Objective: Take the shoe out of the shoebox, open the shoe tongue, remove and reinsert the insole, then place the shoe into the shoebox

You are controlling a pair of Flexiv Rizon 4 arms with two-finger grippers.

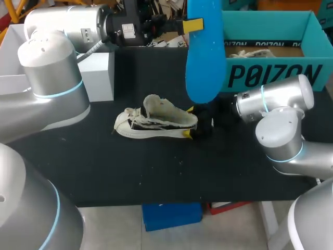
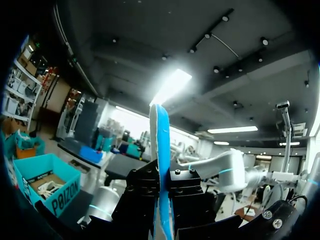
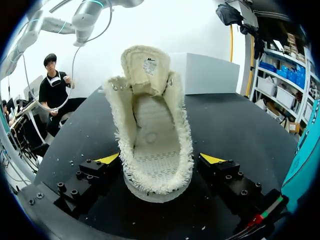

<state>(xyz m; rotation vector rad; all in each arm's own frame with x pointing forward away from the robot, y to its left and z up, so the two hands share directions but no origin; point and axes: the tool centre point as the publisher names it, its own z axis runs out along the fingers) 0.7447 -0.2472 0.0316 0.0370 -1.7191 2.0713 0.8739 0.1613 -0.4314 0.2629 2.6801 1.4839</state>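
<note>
Left claw clamping insole, clear of shoe

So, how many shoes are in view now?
1. The shoe lies on the table, its heel inside the open right gripper. The shoebox holds something pale, perhaps another shoe; I cannot tell.

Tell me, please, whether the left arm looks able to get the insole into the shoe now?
Probably yes. The left gripper holds the insole aloft, and the shoe lies with its mouth open, the tongue lifted clear. The right gripper flanks the heel, which may crowd that end.
</note>
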